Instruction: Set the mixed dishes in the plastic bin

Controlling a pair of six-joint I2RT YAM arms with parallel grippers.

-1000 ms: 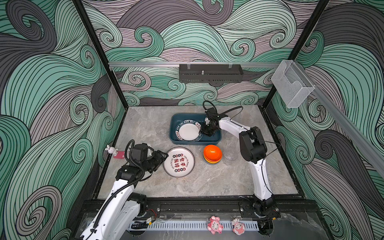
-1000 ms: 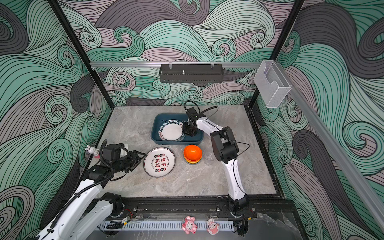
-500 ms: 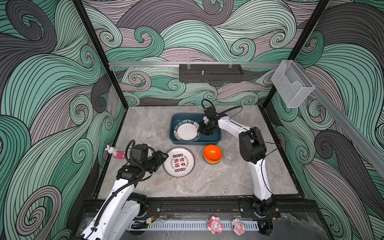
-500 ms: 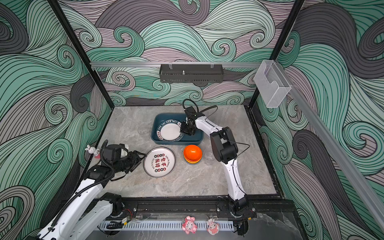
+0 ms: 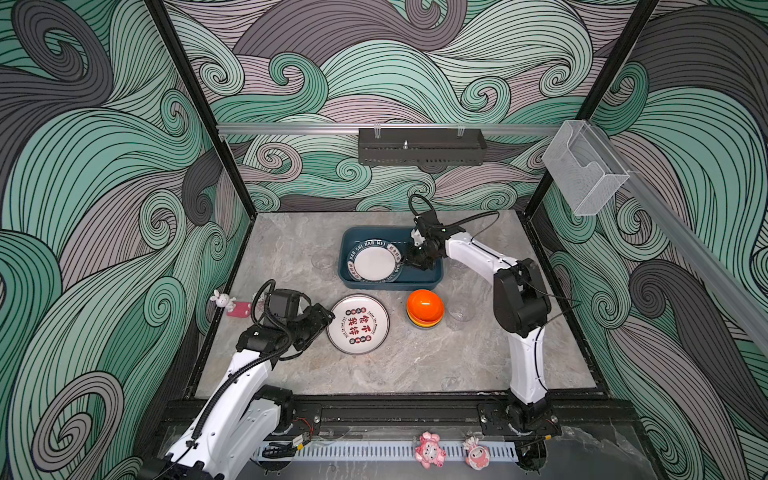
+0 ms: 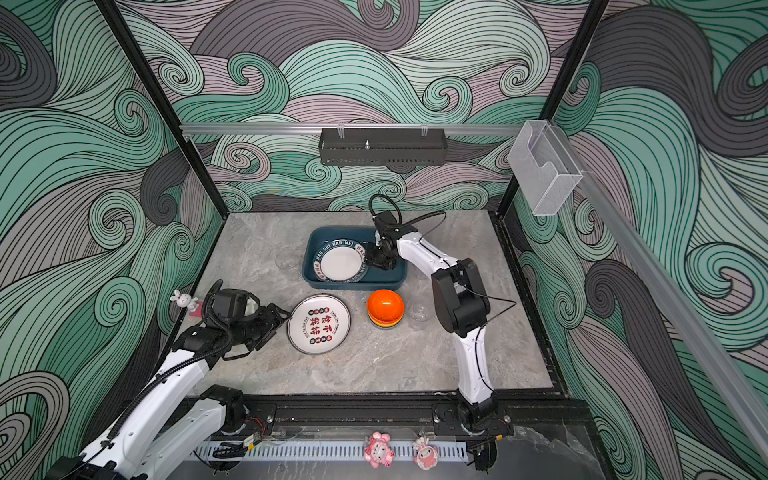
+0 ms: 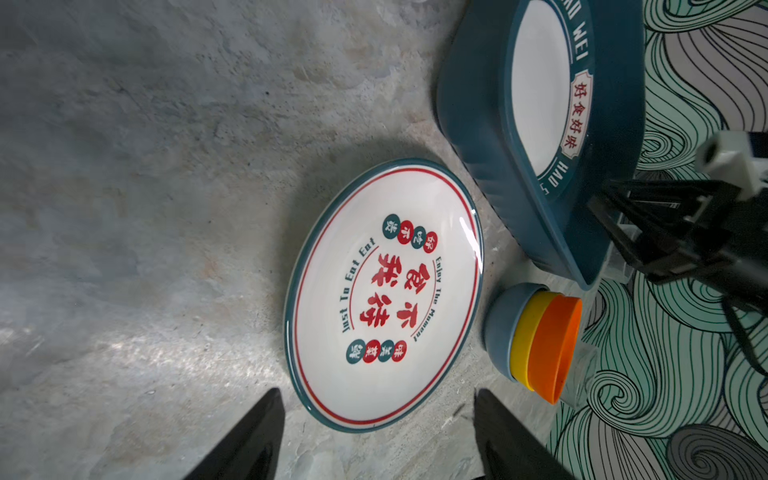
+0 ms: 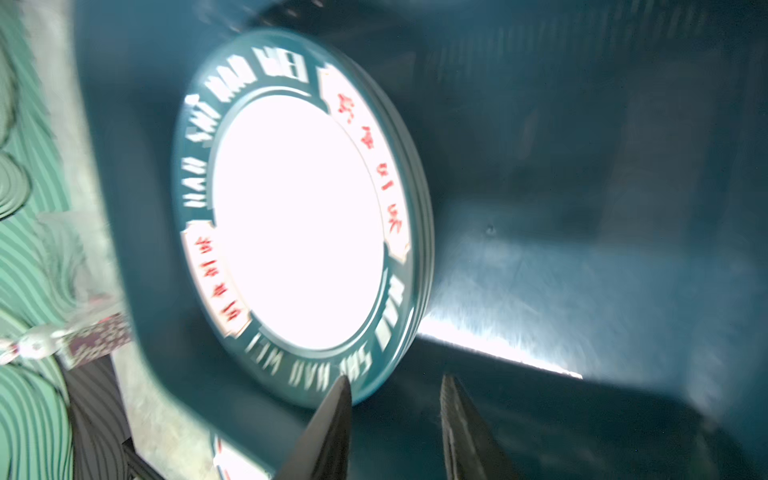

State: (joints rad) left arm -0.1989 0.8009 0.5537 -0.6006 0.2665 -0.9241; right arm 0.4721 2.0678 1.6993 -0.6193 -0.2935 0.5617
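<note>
While left gripper (image 7: pixel 376 392) stands wide open, empty, just short of printed plate (image 5: pixel 358 324) on table (image 5: pixel 291 249), right gripper (image 8: pixel 395 379) sits inside plastic bin (image 5: pixel 390 286), jaws narrowly parted, gripping nothing, beside second plate (image 5: pixel 374 262) lying there; bowl stack (image 5: pixel 424 308) outside, near bin

Around me: black perforated tray (image 5: pixel 422 146) on the back rail; clear holder (image 5: pixel 584 168) at right; pink figurine (image 5: pixel 430 449) in front.

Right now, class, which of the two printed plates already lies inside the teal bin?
The teal-banded plate lies in the plastic bin; the plate with red characters at its centre sits outside, on the table.
</note>
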